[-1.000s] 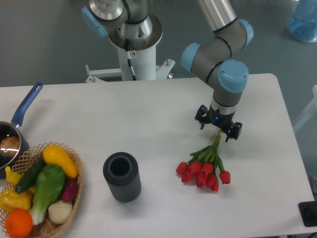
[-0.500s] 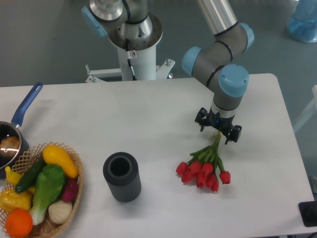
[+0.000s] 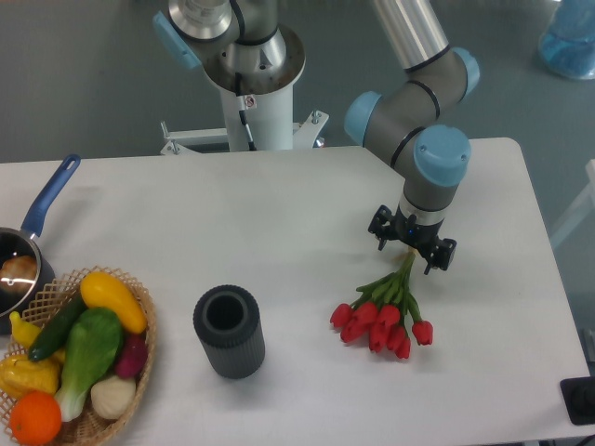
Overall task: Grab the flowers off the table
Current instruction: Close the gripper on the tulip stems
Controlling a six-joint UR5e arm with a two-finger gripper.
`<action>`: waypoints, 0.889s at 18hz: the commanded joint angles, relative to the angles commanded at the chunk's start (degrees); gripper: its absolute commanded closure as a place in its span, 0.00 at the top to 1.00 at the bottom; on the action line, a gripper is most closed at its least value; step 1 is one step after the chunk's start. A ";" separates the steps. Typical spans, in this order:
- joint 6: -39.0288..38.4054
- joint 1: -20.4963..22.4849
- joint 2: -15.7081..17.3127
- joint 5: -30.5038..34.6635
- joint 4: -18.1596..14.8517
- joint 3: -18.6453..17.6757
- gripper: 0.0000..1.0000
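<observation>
Right now the flowers (image 3: 383, 316) lie flat on the table (image 3: 279, 232), toward its right half, red buds fanned out toward the camera and the bound green stems pointing up and away, straight into the gripper (image 3: 413, 248). Compared with a second ago the bunch has not shifted at all; buds and leaves sit exactly where they did. What has changed is the arm: the wrist and gripper have drifted slightly to the right and a touch lower in the picture, so the two fingers now straddle the upper end of the stems more squarely. That reads as a final lining-up before the grasp, with the lift itself not yet begun.

The gripper is spread wide, its two dark fingers standing apart on either side of the stem ends, one to the left and one to the right. It holds nothing. Whether the fingertips touch the table or the stems cannot be told from this angle; they look very close to both.

Further out, a dark ribbed cylinder (image 3: 228, 330) stands upright left of the buds, well apart from them. A wicker basket of vegetables (image 3: 79, 367) sits at the lower left corner, and a pan with a blue handle (image 3: 37, 232) lies at the left edge.
</observation>
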 joint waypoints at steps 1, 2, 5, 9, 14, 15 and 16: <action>0.17 0.09 0.00 0.00 0.17 0.09 1.00; 0.70 0.26 0.00 0.00 0.18 0.17 0.99; 1.32 0.35 0.00 -0.09 0.18 0.18 0.97; 1.32 0.35 0.00 0.00 0.18 0.18 0.89; 1.32 0.18 -0.53 0.09 0.53 0.35 0.86; 1.32 0.18 -0.53 0.09 0.53 0.35 0.84; 1.23 0.18 -0.53 0.09 0.53 0.35 0.81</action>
